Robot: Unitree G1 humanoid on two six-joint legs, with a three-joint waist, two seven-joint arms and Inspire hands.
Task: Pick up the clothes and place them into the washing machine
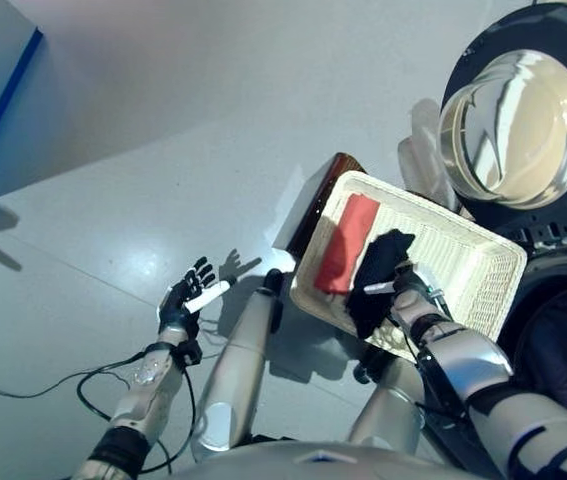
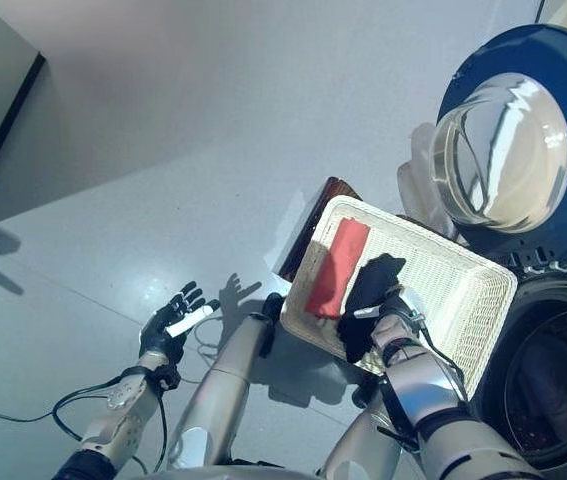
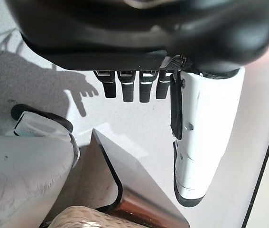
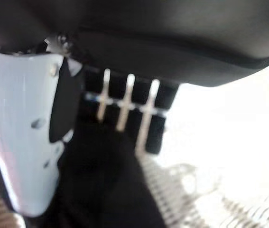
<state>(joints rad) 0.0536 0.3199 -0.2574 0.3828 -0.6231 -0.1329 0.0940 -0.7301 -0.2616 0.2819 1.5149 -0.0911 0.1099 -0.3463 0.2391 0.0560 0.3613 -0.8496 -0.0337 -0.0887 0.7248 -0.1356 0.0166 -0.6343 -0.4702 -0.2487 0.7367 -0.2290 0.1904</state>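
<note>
Basket (image 1: 483, 262) holds two garments: one red cloth (image 1: 348, 243), one black cloth (image 1: 378, 275) pinched by right hand (image 1: 410, 290) fingers; left hand (image 1: 185, 300), beside basket, spreads relaxed fingers.

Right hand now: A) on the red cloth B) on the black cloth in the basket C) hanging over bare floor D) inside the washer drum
B: the right hand sits on the black cloth in the white basket, with the red cloth lying apart beside it.
</note>
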